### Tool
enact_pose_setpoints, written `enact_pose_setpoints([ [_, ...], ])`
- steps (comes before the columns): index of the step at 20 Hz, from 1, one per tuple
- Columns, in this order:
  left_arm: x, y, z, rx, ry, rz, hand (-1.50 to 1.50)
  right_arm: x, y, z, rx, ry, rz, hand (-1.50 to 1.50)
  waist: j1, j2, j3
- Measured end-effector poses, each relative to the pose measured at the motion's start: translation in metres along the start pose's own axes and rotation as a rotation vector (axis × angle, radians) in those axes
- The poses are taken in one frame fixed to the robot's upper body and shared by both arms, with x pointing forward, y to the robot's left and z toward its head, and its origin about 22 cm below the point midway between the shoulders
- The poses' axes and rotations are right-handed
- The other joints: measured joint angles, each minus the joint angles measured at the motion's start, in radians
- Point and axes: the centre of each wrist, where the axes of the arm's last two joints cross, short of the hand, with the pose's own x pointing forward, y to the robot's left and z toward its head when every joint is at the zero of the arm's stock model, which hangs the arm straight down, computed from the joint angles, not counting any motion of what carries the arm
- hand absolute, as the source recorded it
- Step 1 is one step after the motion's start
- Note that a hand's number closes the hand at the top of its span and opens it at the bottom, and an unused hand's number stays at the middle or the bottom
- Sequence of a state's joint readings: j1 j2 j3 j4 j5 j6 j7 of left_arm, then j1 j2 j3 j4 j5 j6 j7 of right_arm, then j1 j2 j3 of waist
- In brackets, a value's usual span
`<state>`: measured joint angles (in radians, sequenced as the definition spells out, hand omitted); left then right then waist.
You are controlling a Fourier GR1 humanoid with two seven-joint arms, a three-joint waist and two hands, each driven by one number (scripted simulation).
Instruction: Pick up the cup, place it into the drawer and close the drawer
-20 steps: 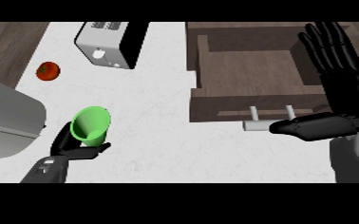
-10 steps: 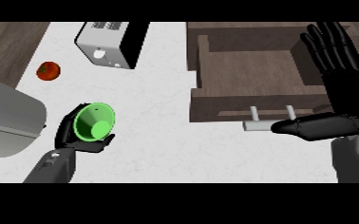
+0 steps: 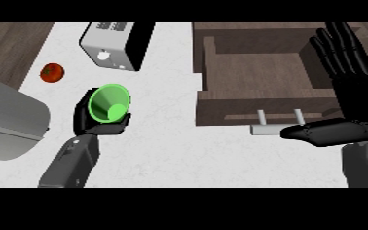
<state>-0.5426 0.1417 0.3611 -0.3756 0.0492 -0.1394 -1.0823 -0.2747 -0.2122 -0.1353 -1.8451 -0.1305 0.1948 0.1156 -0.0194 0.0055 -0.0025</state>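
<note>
We saw the left hand (image 3: 101, 119) curled around the green cup (image 3: 109, 102), grasping it over the white counter (image 3: 165, 141), left of the drawer (image 3: 255, 75). The cup's mouth faced up toward the camera, so we looked straight into it. The drawer stood open, wooden interior visible, its handle (image 3: 277, 126) at the front edge. The right hand (image 3: 345, 68) was released, fingers straight and pointing up, over the drawer's right side, thumb just beside the handle. We also noted a toaster (image 3: 111, 44) behind the cup and a tomato (image 3: 52, 72) near the counter's left edge
</note>
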Motion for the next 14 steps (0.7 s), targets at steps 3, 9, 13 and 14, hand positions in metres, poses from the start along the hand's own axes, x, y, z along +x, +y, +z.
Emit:
enact_pose_setpoints([
  [3, 0.010, -0.016, -0.028, -0.065, -0.040, 0.025, 1.50, 0.001, -0.003, 0.002, -0.009, 0.005, 0.004, -1.50, 0.009, -0.004, 0.002],
  [9, 0.041, -0.073, -0.086, -0.187, -0.139, 0.082, 1.50, 0.002, -0.004, 0.003, -0.028, 0.015, 0.017, -1.50, 0.023, -0.011, 0.003],
  [13, 0.074, -0.116, -0.122, -0.264, -0.153, 0.104, 1.50, 0.003, -0.007, 0.003, -0.032, 0.016, 0.028, -1.50, 0.027, -0.013, 0.003],
  [14, 0.084, -0.129, -0.131, -0.278, -0.160, 0.102, 1.50, 0.001, -0.005, 0.004, -0.034, 0.018, 0.029, -1.50, 0.025, -0.013, 0.003],
])
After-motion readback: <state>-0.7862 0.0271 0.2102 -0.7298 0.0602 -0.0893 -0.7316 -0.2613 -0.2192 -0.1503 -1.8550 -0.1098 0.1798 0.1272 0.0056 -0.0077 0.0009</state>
